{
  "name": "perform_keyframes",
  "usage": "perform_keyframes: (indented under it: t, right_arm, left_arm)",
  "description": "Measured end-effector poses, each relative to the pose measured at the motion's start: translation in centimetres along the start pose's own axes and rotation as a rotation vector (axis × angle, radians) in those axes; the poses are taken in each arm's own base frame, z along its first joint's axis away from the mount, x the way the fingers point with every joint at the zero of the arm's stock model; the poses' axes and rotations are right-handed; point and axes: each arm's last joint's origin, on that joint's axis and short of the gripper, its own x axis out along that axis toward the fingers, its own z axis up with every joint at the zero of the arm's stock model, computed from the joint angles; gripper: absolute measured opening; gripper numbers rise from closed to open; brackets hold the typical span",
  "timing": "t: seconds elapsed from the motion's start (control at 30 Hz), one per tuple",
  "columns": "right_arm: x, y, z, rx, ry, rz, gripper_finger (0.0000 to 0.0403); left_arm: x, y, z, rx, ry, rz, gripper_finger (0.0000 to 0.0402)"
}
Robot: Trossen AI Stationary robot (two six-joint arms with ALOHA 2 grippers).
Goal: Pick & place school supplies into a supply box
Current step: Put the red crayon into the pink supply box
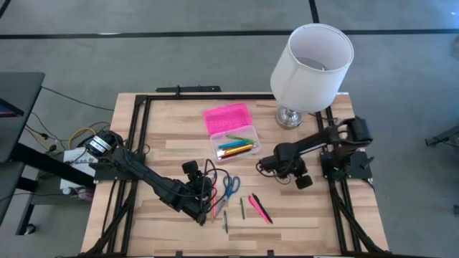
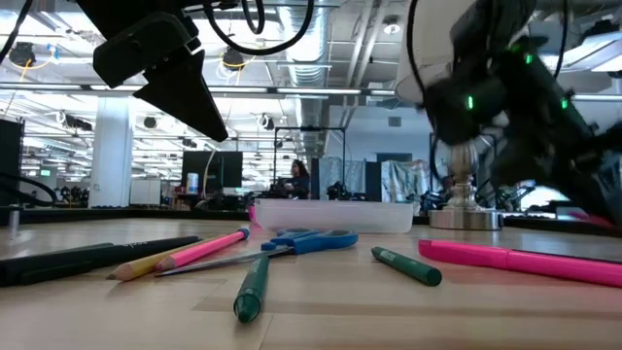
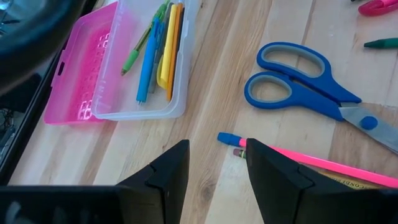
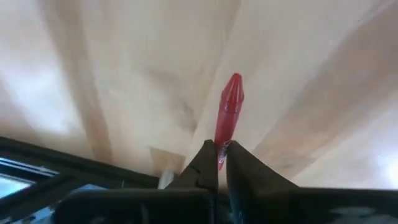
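The supply box (image 1: 235,143) stands open at the table's middle, its pink lid (image 1: 228,116) laid back toward the far edge, with several pens (image 3: 158,53) inside. My right gripper (image 4: 219,155) hangs to the right of the box (image 1: 264,166), shut on a red pen (image 4: 229,106). My left gripper (image 3: 217,155) is open above the near-middle table (image 1: 206,211), over the blue-tipped end of a pink pencil (image 3: 231,139). Blue-handled scissors (image 3: 305,87) lie flat beside it. Green pens (image 1: 242,208) and pink markers (image 1: 259,208) lie toward the near edge. My right gripper pinches the red pen by one end (image 4: 220,149) between its two fingertips. The fingers slant steeply down. The rest of the pen juts out past the fingertips, in line with them, with its pointed tip (image 4: 234,81) toward the wood below.
A white-shaded lamp (image 1: 312,68) on a metal foot (image 1: 290,117) stands at the far right, close to the box. In the low view a black pen (image 2: 87,258) and a yellow pencil (image 2: 146,262) lie to the left. Black frame rails (image 1: 136,129) border the table.
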Motion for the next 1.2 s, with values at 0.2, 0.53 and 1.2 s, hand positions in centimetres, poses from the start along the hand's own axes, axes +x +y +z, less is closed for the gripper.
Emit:
perform_keyframes:
  t: [0.2, 0.53, 1.2]
  right_arm:
    - [-3.9, 1.8, -1.7, -0.002, -0.229, -0.066, 0.0]
    - [-9.0, 3.0, -3.2, -0.036, -0.665, -0.334, 0.0]
    - [-9.5, -6.4, 4.2, 0.066, -0.71, -0.62, 0.0002]
  left_arm:
    - [0.0, 0.0, 0.0, 0.001, 0.0, 0.0, 0.0154]
    - [0.0, 0.0, 0.0, 0.001, 0.0, 0.0, 0.0154]
    - [-0.1, 0.0, -0.2, 0.013, 0.012, -0.002, 0.0154]
